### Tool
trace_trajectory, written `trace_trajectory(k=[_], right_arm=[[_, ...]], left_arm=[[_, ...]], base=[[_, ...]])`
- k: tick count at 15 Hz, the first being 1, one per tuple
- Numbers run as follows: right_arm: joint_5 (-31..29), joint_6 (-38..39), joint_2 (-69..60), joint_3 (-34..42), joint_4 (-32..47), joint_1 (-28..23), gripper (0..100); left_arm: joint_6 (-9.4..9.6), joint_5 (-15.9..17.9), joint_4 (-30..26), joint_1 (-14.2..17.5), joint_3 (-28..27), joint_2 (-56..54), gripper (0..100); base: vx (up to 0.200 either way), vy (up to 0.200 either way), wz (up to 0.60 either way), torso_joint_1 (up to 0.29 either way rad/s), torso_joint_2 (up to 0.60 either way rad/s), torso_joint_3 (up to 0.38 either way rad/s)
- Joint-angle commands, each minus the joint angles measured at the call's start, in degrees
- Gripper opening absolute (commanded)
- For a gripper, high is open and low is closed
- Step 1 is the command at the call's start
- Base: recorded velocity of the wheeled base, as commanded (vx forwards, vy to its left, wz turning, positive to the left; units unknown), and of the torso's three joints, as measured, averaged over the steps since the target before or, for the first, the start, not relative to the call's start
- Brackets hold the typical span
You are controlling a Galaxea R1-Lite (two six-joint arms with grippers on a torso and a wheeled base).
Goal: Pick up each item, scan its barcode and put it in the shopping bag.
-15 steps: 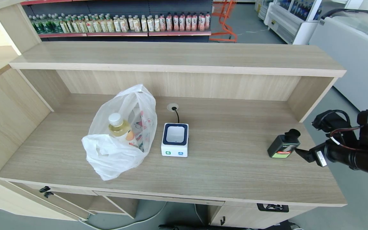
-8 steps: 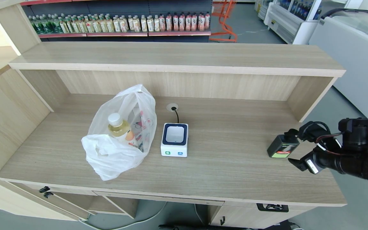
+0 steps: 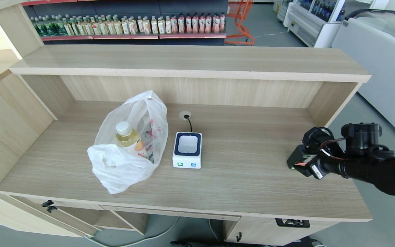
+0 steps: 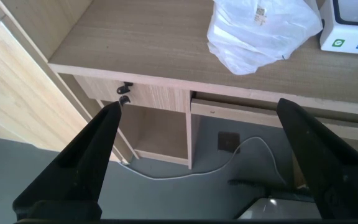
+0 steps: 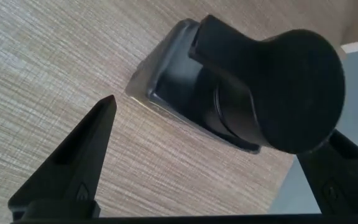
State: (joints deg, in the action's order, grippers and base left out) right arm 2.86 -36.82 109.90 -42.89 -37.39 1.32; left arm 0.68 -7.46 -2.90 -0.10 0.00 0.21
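At counter (image 3: pixel 252 178) edge, right pincer (image 5: pixel 209 132) open, straddling dark bottle (image 3: pixel 293 158).

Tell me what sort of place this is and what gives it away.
Most likely a small shop's checkout: a barcode scanner and a plastic shopping bag holding a bottle sit on the wooden counter, with shelves of bottled drinks behind it.

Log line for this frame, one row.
right gripper: open, around dark bottle | left gripper: open, off counter front | bag: drink bottle inside | scanner: beside bag
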Motion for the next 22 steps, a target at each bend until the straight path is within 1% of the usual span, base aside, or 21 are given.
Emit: trace_trajectory(k=[1, 5, 8, 9, 12, 15, 16, 17, 18, 19, 20, 21, 22], right_arm=[[0.30, -0.01, 2.34, -0.80, -0.32, 0.09, 100], [3.02, -0.01, 4.80, -4.57, -1.20, 1.76, 100], [3.20, -0.01, 6.29, -6.33, -1.20, 3.25, 100], [3.55, 0.17, 6.56, -6.60, -1.20, 3.78, 0], [3.81, 1.75, 6.56, -6.60, -2.07, 5.45, 0], [3.90, 1.84, 5.68, -5.80, -2.69, 5.98, 0], [4.43, 1.84, 4.54, -4.22, -5.24, 6.51, 0], [6.63, 1.75, 2.34, -0.62, -9.63, 6.59, 0], [9.79, 1.40, -1.09, 4.92, -14.29, 6.15, 0], [11.37, 0.34, -3.81, 10.45, -19.30, 5.28, 0], [11.64, -1.50, -6.10, 14.50, -22.55, 4.48, 0], [11.99, -7.13, -10.14, 16.78, -23.87, 3.08, 0], [13.66, -12.58, -12.25, 16.61, -24.40, 2.46, 0]], left_arm=[[0.02, -0.01, 0.00, 0.01, 0.00, -0.03, 100], [0.02, -0.01, 0.00, 0.01, 0.00, -0.03, 100], [0.02, -0.01, 0.00, 0.01, 0.00, -0.03, 100], [0.02, -0.01, 0.00, 0.01, 0.00, -0.03, 100], [0.02, -0.01, 0.00, 0.01, 0.00, -0.03, 100], [0.02, -0.01, 0.00, 0.01, 0.00, -0.03, 100], [0.02, -0.01, 0.00, 0.01, 0.00, -0.03, 100], [0.02, -0.01, 0.00, 0.01, 0.00, -0.03, 100], [0.02, -0.01, 0.00, 0.01, 0.00, -0.03, 100], [0.02, -0.01, 0.00, 0.01, 0.00, -0.03, 100], [0.02, -0.01, 0.00, 0.01, 0.00, -0.03, 100], [0.02, -0.01, 0.00, 0.01, 0.00, -0.03, 100], [0.02, -0.01, 0.00, 0.01, 0.00, -0.03, 100]], base=[[0.000, 0.000, 0.00, 0.000, 0.00, 0.000], [0.000, 0.000, 0.00, 0.000, 0.00, 0.000], [0.000, 0.000, 0.00, 0.000, 0.00, 0.000], [0.000, 0.000, 0.00, 0.000, 0.00, 0.000], [0.000, 0.000, 0.00, 0.000, 0.00, 0.000], [0.000, 0.000, 0.00, 0.000, 0.00, 0.000], [0.000, 0.000, 0.00, 0.000, 0.00, 0.000], [0.000, 0.000, 0.00, 0.000, 0.00, 0.000], [0.000, 0.000, 0.00, 0.000, 0.00, 0.000], [0.000, 0.000, 0.00, 0.000, 0.00, 0.000], [0.000, 0.000, 0.00, 0.000, 0.00, 0.000], [0.000, 0.000, 0.00, 0.000, 0.00, 0.000], [0.000, 0.000, 0.00, 0.000, 0.00, 0.000]])
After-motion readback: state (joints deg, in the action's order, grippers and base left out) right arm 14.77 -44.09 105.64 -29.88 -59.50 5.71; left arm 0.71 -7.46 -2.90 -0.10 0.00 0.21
